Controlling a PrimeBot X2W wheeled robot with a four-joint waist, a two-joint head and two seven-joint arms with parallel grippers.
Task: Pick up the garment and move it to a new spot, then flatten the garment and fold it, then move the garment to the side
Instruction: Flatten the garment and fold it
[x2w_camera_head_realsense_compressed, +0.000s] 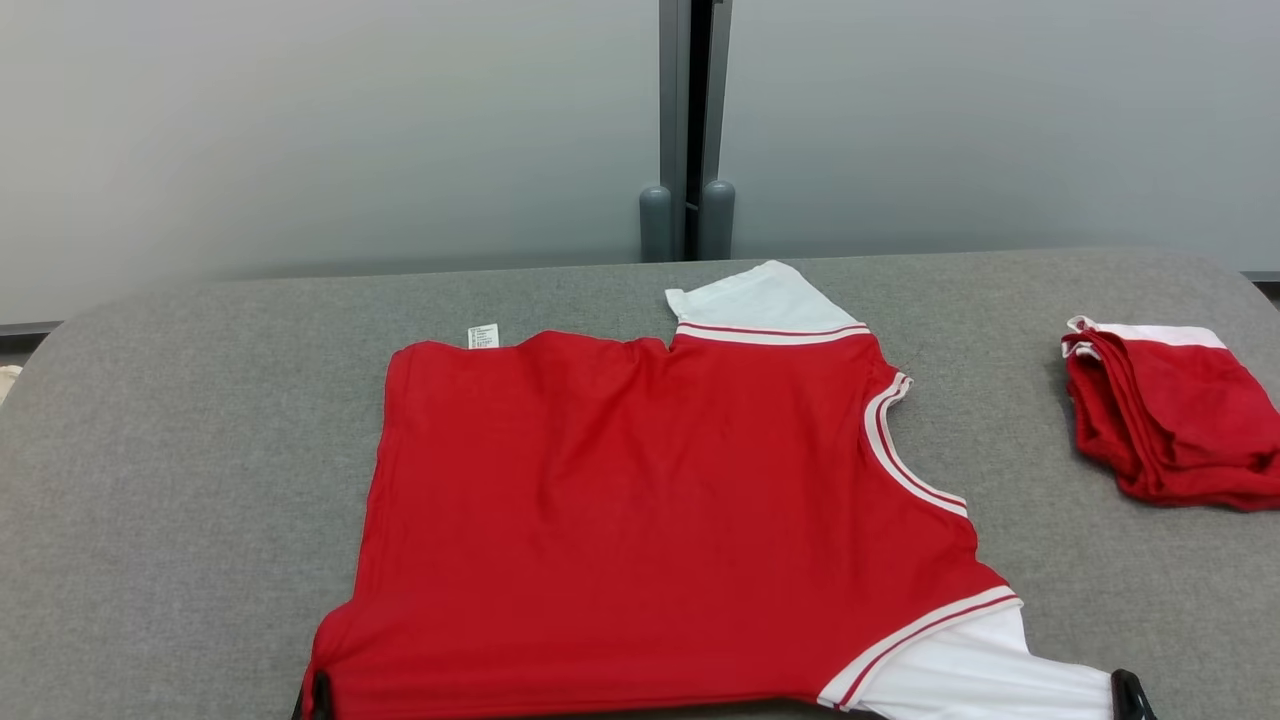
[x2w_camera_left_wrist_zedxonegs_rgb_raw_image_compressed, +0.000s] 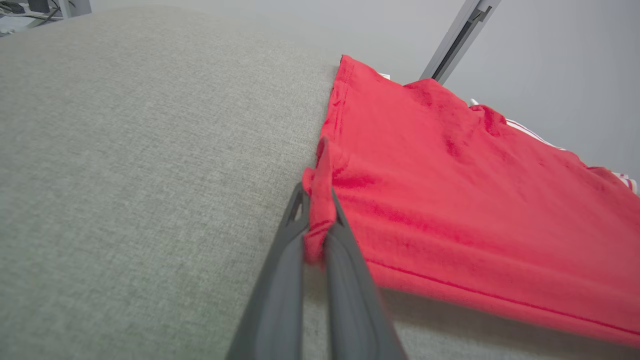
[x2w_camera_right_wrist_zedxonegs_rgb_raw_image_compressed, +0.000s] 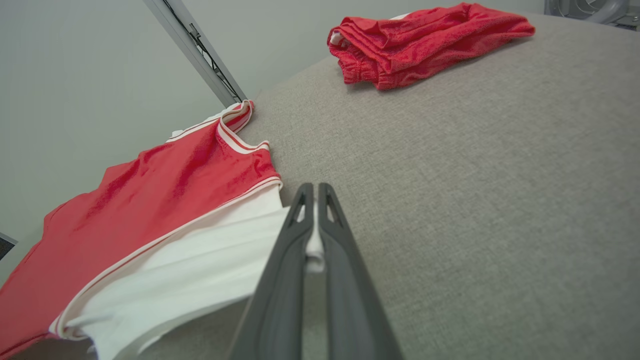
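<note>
Grey cloth-covered surface runs the width of the room in front of the robot; pale wall panels behind it, joined by a dark post.

Red shirt lies spread out in the middle of the surface. Its hem points to the robot's left, its neck and sleeves to the right. The near edge sits at the front of the surface.

A second red garment is folded in a heap at the far right, well apart from the shirt.

Far white sleeve lies flat toward the wall. Near white sleeve stretches out to the right.

Left claw: fingers pinched together on the shirt's near hem corner, red cloth bunched between them.

Right claw: fingers closed on the end of the near white sleeve.

Small white label pokes out at the far hem edge.
</note>
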